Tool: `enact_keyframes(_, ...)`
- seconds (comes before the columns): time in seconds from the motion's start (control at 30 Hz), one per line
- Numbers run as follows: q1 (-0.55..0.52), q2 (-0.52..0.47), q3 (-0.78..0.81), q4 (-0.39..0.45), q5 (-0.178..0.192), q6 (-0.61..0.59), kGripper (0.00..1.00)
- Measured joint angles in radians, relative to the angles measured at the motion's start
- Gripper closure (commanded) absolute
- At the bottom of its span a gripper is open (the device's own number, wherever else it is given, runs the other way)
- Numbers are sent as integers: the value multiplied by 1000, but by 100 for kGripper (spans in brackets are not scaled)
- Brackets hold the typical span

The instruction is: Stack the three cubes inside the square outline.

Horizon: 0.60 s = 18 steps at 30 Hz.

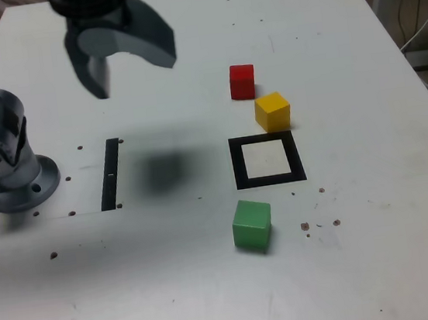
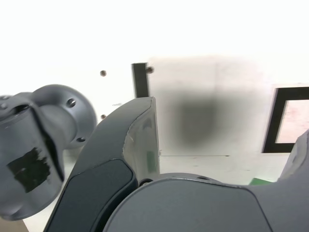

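Observation:
On the white table, the exterior view shows the red cube [image 1: 242,81] at the back, the yellow cube [image 1: 273,111] just in front of it, and the larger green cube [image 1: 251,224] nearer the front. Between the yellow and green cubes lies the square outline [image 1: 238,165], with nothing in its white centre. My gripper [image 1: 131,67] hangs open and empty high above the table, well to the exterior view's left of the cubes. In the wrist view my gripper [image 2: 227,125] has its jaws wide apart. Part of the square outline [image 2: 270,121] and a sliver of the green cube [image 2: 260,181] show beyond them.
A narrow black strip [image 1: 110,173] lies on the table just to the exterior view's left of the gripper's shadow, also seen in the wrist view as the strip [image 2: 140,79]. The arm's grey base [image 1: 3,162] stands at the exterior view's left edge. Small screw holes dot the tabletop.

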Motion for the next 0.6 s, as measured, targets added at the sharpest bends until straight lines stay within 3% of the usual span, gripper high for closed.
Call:
enact_keyframes(0.2,90,114,-101,-6,-10,130,2)
enact_keyframes(0.43,227,275,-299,-8,-56,279,3)
enact_keyframes(0.6,286,364,-396,-25,-47,315,3)
